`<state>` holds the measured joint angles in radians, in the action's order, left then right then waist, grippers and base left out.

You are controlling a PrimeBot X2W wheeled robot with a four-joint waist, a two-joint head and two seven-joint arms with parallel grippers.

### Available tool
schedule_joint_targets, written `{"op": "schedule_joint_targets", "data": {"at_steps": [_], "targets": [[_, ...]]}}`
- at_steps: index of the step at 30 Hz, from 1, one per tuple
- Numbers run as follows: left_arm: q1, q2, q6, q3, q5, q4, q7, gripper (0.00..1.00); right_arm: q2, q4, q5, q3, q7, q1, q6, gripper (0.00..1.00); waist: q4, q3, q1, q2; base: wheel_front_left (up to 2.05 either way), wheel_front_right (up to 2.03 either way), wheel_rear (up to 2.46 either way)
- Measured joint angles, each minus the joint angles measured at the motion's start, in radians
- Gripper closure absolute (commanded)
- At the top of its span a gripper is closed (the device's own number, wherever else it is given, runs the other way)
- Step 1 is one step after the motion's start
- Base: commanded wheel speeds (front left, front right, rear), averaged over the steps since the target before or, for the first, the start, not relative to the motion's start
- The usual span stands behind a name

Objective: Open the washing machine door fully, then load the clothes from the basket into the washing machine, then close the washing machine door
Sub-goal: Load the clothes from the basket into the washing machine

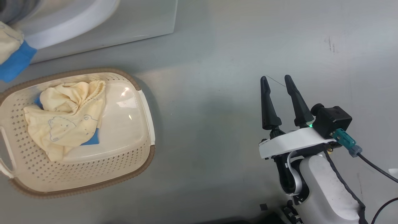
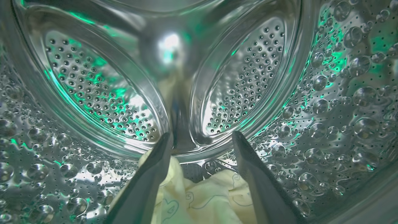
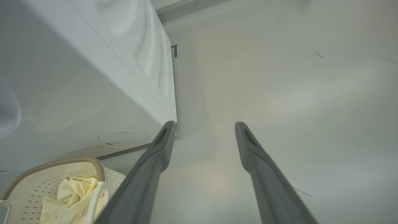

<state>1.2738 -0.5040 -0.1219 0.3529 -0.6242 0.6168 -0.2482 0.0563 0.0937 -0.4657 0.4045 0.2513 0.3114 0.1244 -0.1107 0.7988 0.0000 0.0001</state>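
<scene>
Some clothes (image 2: 199, 199) w/in L end effector (image 2: 202, 134)

I read the big white washing machine (image 1: 124, 25) casing as smooth and glossy; its perforated steel drum (image 2: 102, 93) is mirror-bright, dimpled metal; the soft pale yellow cloth garment (image 1: 67, 119) looks matt and crumpled; the small cream plastic basket (image 1: 93, 169) has a shiny smooth bottom and a rough brown woven-look rim (image 1: 151, 155); the grey floor (image 1: 217, 93) is smooth, faintly scuffed; the right gripper (image 1: 276, 78) has matt dark fingers (image 1: 268, 107).

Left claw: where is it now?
In the left wrist view the left claw is inside the steel drum, open, with yellow clothes beneath it at bottom centre.
</scene>
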Motion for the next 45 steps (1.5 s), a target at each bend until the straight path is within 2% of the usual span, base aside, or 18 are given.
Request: {"op": "schedule_joint_targets", "data": {"at_steps": [13, 27, 45], "targets": [[-0.113, -0.002, 0.0, -0.039, -0.026, -0.088, -0.009, 0.0, 0.0, 0.004, 0.008, -0.007, 0.0, 0.0, 0.0, 0.0, 0.032, -0.023, 0.0, 0.0, 0.0, 0.0, 0.0], [-0.32, 0.008, 0.0, -0.204, -0.035, -0.271, -0.009, 0.0, 0.0, 0.005, 0.011, -0.017, 0.0, -0.001, 0.0, 0.0, 0.056, -0.041, 0.0, 0.0, 0.0, 0.0, 0.0], [-0.705, 0.14, 0.011, -0.347, -0.006, -0.468, -0.009, 0.0, 0.001, 0.008, 0.018, -0.02, 0.0, -0.003, 0.0, 0.0, 0.068, -0.058, 0.0, 0.0, 0.0, 0.0, 0.0]]}}
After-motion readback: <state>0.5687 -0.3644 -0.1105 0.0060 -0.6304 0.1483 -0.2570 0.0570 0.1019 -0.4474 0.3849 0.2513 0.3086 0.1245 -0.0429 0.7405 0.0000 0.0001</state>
